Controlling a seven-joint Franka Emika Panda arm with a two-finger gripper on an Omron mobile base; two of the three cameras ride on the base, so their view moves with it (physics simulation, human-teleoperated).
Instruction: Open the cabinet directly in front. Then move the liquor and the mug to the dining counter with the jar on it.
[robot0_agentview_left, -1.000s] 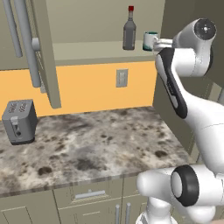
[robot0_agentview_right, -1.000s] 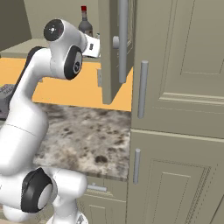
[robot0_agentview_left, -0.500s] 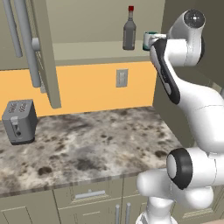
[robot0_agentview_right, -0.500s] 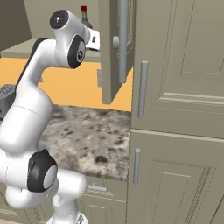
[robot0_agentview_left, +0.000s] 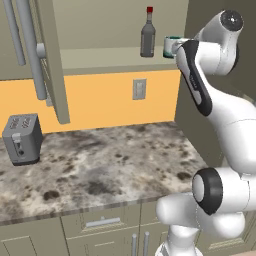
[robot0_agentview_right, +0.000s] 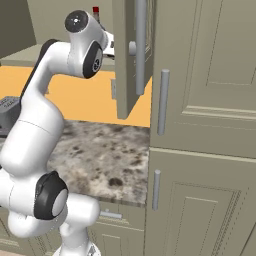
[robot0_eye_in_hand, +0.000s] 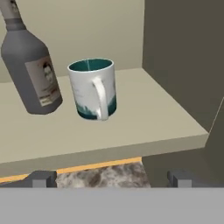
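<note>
The upper cabinet stands open, its left door (robot0_agentview_left: 50, 60) and right door (robot0_agentview_right: 131, 55) swung out toward me. On its lowest shelf (robot0_eye_in_hand: 131, 127) the grey glass liquor bottle (robot0_eye_in_hand: 33, 72) with a red cap (robot0_agentview_left: 149, 9) stands left of the white mug (robot0_eye_in_hand: 92, 89). The mug has a teal inside and its loop handle faces the hand camera. My gripper (robot0_eye_in_hand: 112, 179) is open, with its fingertips (robot0_eye_in_hand: 43, 178) wide apart, just in front of the shelf edge and a little below the mug. It holds nothing. In the left base view my forearm covers the right part of the mug (robot0_agentview_left: 171, 45).
Below the cabinet lies a speckled worktop (robot0_agentview_left: 100, 165) with a grey toaster (robot0_agentview_left: 21, 139) at its left. A wall socket (robot0_agentview_left: 139, 89) sits on the orange backsplash. A tall panelled cabinet (robot0_agentview_right: 205, 125) stands close on the right.
My arm has risen a little and drawn nearer to the shelf. The bottle and mug have not moved.
</note>
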